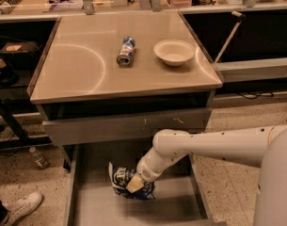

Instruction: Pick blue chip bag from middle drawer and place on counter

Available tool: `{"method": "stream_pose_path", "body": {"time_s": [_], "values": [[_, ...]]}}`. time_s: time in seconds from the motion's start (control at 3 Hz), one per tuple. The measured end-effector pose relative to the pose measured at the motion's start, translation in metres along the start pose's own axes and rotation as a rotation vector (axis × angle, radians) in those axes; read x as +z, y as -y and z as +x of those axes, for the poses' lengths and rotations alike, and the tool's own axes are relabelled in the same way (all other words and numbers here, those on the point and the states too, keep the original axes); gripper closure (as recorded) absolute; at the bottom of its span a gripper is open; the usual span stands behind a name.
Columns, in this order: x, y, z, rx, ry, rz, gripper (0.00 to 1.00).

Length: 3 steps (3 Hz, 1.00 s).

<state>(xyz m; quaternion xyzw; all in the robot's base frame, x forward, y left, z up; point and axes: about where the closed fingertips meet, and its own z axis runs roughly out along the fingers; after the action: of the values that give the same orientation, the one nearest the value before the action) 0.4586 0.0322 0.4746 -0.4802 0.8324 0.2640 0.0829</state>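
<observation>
Crumpled navy foil chip bag [119, 177] against my gripper [135, 184], down in the grey metal middle drawer [178, 202].
It bulges just left of and under my gripper; clamped or loose, I cannot tell. I judge it light, soft and slippery: pinch a crumpled fold, not the puffed belly. The glossy beige counter [86, 74] is well above.

white arm [218, 145] reaching in from right, below front edge of counter [77, 74], elbow bent under front edge right of middle, forearm angled down-left, tan-tipped end effector [133, 185] low, below middle of front edge
</observation>
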Motion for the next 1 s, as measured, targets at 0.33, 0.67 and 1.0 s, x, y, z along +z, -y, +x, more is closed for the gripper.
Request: {"method": "stream_pose_path", "body": {"time_s": [0.33,0.67,1.0], "values": [[-0.044,-0.027,-0.01,0.022,-0.014,0.02,1.0],[-0.093,-0.055,-0.028,0.021,-0.036,0.072,1.0],[-0.093,-0.055,-0.028,0.02,-0.036,0.072,1.0]]}}
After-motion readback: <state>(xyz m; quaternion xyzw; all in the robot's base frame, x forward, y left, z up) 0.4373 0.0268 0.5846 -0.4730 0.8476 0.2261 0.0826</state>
